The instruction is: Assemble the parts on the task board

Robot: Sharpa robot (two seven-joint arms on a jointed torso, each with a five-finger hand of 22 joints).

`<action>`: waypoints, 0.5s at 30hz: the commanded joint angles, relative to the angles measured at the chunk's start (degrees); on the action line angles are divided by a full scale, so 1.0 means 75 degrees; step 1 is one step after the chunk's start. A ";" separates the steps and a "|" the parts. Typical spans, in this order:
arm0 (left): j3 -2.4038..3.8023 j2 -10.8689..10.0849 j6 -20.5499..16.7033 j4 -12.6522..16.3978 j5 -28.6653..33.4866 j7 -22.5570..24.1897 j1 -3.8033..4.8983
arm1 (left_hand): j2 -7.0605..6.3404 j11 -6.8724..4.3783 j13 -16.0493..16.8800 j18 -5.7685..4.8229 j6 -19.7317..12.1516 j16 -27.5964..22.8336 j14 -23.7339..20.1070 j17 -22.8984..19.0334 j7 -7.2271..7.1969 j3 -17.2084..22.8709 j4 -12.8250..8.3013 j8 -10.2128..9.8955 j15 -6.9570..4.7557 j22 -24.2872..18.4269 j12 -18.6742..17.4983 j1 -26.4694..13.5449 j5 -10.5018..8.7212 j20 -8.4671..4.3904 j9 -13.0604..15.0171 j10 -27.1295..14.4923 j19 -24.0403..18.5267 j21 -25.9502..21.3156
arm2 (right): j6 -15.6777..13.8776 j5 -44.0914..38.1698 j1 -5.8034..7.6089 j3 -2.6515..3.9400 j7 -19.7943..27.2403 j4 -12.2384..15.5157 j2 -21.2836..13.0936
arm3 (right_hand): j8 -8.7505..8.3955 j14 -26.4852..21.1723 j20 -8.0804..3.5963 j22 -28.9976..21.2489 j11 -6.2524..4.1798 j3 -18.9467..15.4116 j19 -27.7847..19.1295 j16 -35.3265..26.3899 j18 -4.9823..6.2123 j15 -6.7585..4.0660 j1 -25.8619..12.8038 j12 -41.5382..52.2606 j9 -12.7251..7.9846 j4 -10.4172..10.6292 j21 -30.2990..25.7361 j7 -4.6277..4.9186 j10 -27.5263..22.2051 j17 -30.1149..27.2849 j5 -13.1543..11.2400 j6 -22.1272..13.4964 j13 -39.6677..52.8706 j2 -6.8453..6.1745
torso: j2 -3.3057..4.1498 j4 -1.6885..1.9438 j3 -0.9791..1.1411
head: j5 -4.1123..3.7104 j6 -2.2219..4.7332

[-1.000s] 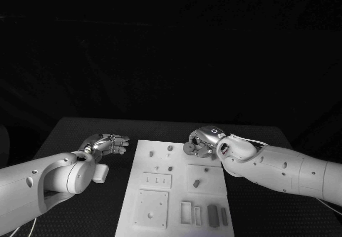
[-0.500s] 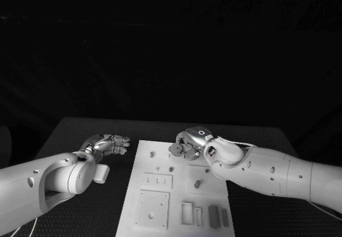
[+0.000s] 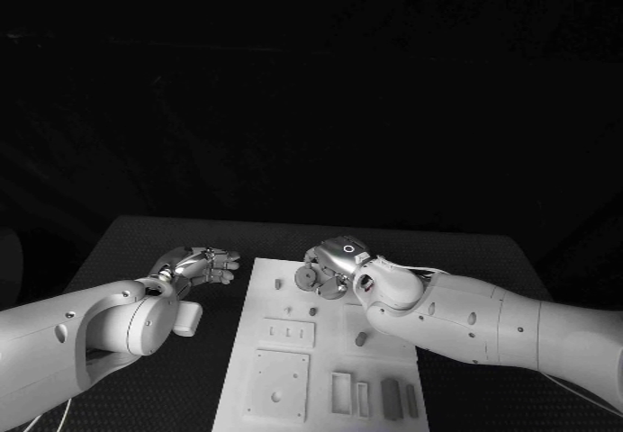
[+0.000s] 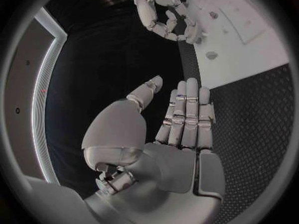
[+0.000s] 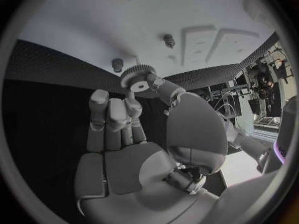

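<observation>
Right robot hand (image 5: 134,129) pinching toothed gear (image 5: 138,77), above task board (image 3: 325,360)

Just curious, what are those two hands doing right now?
Right hand pinches a gear above the board. Left hand open, beside it. Nothing in the way.

Matt white task board (image 3: 260,378), textured black table (image 3: 156,243).

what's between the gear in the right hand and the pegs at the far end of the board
Nothing visible. The right hand pinches the gear above the far end of the task board, and in the right wrist view the two pegs stand bare, with open space between them and the gear.
</observation>
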 commanded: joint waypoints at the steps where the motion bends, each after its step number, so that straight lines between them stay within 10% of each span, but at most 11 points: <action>1: 0.0007 0.0026 0.0132 0.0004 0.0007 0.0049 0.0009 | -0.0011 0.0018 0.0010 -0.0006 -0.0039 0.0039 -0.0052 -0.0008 -0.0017 0.0010 0.0007 -0.0038 0.0014 0.0131 -0.0036 -0.0081 -0.0003 -0.0022 0.0009 -0.0046 -0.0057 0.0046 | -0.0082 -0.0351 -0.0031 -0.0005 -0.0082 -0.0071 0.0092 | 0.0004 0.0013 -0.0020 -0.0010 -0.0039 0.0013 0.0049 -0.0026 0.0320 -0.0049 0.0021 -0.0039 0.0013 0.0029 0.0033 0.0081 -0.0007 -0.0009 -0.0031 0.0957 -0.0009 -0.0076 | 0.0001 -0.0009 0.0006 | 0.0023 -0.0019; 15: 0.0010 0.0036 0.0138 -0.0006 0.0069 0.0040 0.0009 | -0.0013 0.0022 0.0012 -0.0006 -0.0044 0.0039 -0.0055 -0.0011 -0.0015 0.0006 0.0008 -0.0044 0.0015 0.0130 -0.0045 -0.0087 -0.0007 -0.0022 0.0012 -0.0054 -0.0058 0.0046 | 0.0047 -0.0483 -0.0094 -0.0094 -0.0108 -0.0389 0.0295 | 0.0000 0.0011 -0.0023 -0.0011 -0.0038 0.0011 0.0047 -0.0039 0.0320 -0.0049 0.0028 -0.0046 0.0017 0.0012 0.0035 0.0081 -0.0007 -0.0025 -0.0033 0.0952 -0.0014 -0.0085 | 0.0005 -0.0007 0.0008 | 0.0027 -0.0075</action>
